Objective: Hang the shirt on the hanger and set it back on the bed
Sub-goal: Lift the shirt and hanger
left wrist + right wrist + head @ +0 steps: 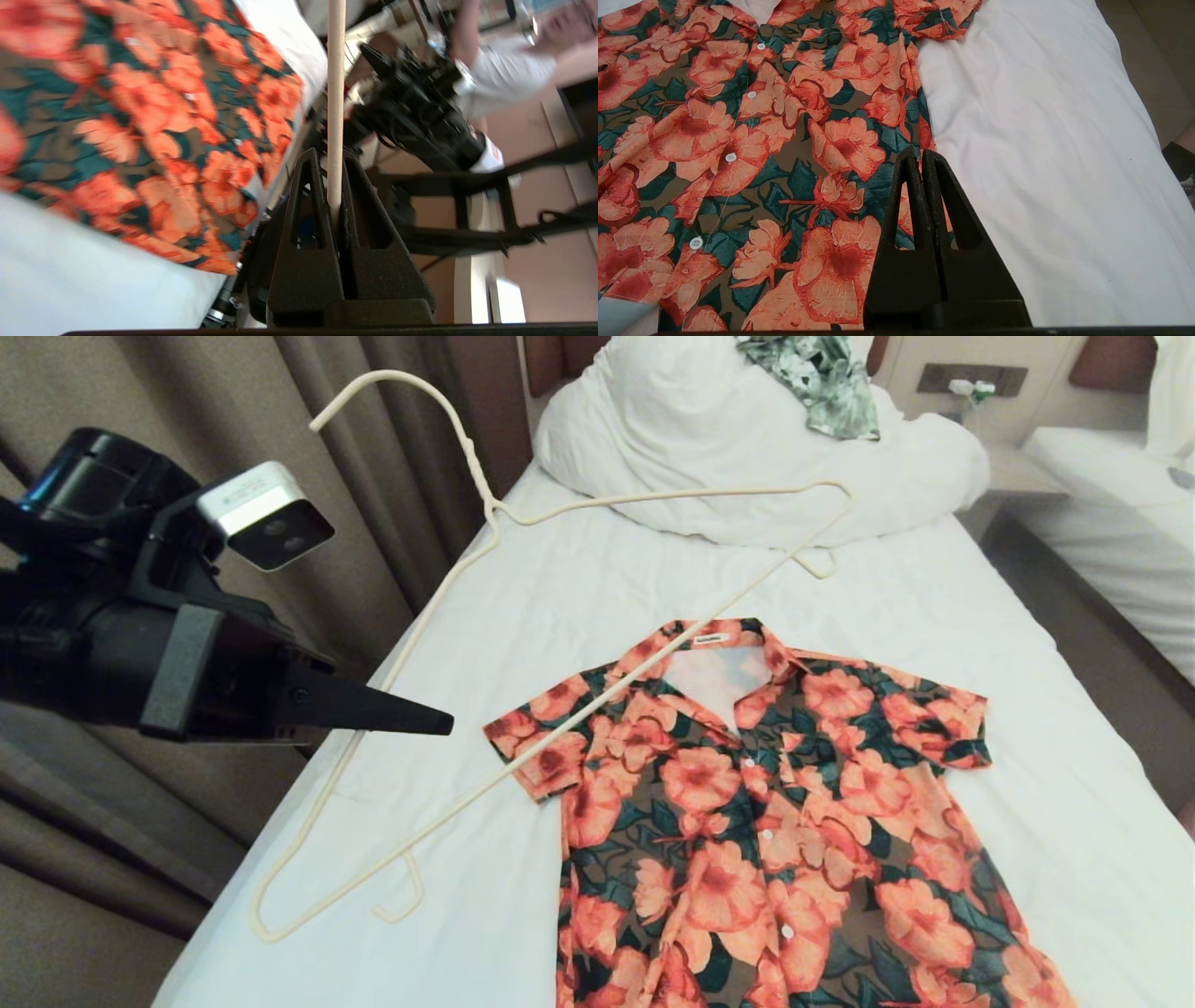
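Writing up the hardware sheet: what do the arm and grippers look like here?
The left gripper has matte black, grainy fingers, each a tapered wedge with a long triangular cut-out, on a boxy black body. Above it sits a silver-and-black wrist camera, and behind that a black cylindrical arm link with a blue accent. The right gripper has matching black cut-out fingers. Small markings on the camera and cables along the other arm show.

The shirt [747,821] is thin printed cloth, matt, faintly crinkled, with small glossy white buttons [731,157]. The hanger [485,504] is smooth cream wire with a dull coated finish. The bed [579,597] wears matt white cotton, softly creased. The left gripper [334,156] and right gripper [921,154] are grainy, matt black plastic.
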